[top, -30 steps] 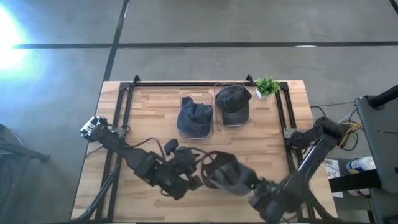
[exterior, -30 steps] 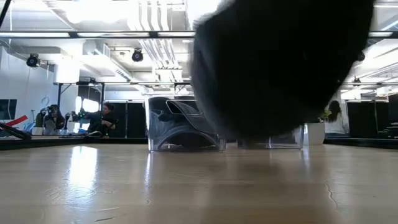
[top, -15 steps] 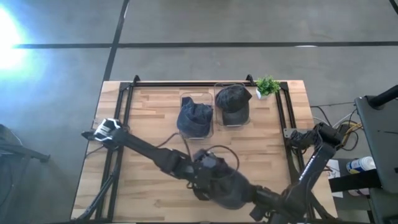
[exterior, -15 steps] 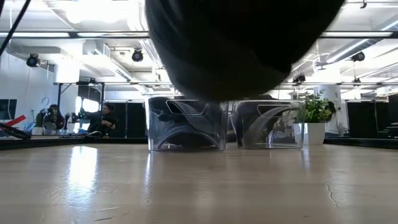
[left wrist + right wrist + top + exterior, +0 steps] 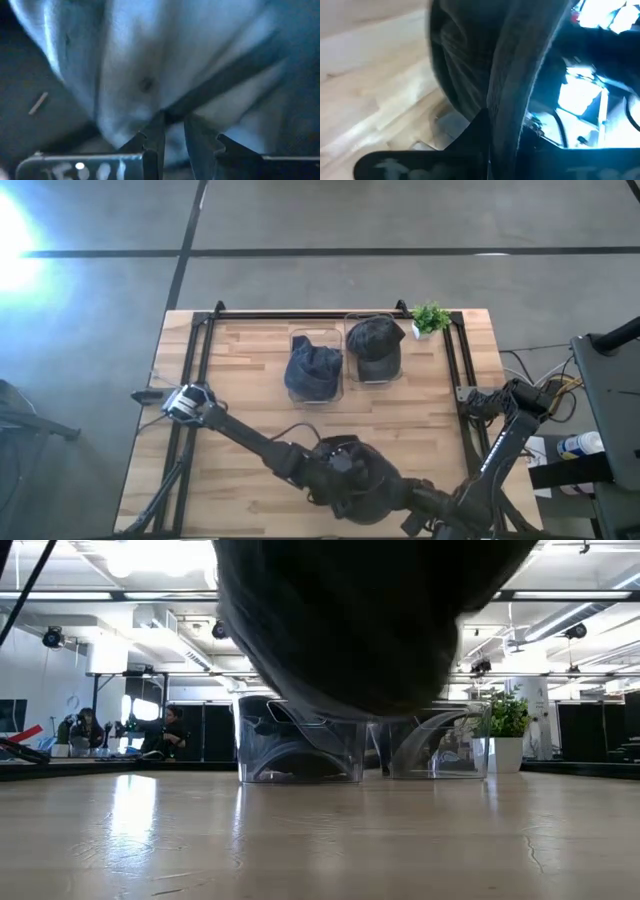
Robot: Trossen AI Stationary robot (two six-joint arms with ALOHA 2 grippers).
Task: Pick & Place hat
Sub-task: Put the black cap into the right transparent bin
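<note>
A dark grey hat (image 5: pixel 365 480) hangs in the air over the table's near middle, between my two grippers. It fills the top of the low view (image 5: pixel 360 620), clear of the tabletop. My left gripper (image 5: pixel 335 470) is at its left side and my right gripper (image 5: pixel 408 500) at its right near side. Both are shut on it. At the back stand two clear bins: the left one (image 5: pixel 316 370) holds a blue denim hat and the right one (image 5: pixel 374 348) a dark grey cap. My left gripper pinches a fold of the hat's cloth (image 5: pixel 165 107) between its two fingers, beside a dark seam. It comes from the table's left. The hat is lifted clear of the table. My right gripper pinches the hat's edge band (image 5: pixel 512 95) between its two fingers, coming from the table's right near side. The band runs up away from the fingers, and the crown hangs beside it, clear of the wood.
A small potted plant (image 5: pixel 430 317) stands at the far right corner, next to the right bin. Black rails run along the table's left, far and right sides. Bare wood (image 5: pixel 250 410) lies between the bins and the hat.
My left gripper has moved down and toward the table's near edge. The hat has risen higher above the tabletop and shifted a little toward the table's left and near edge. My right gripper has gone with it.
</note>
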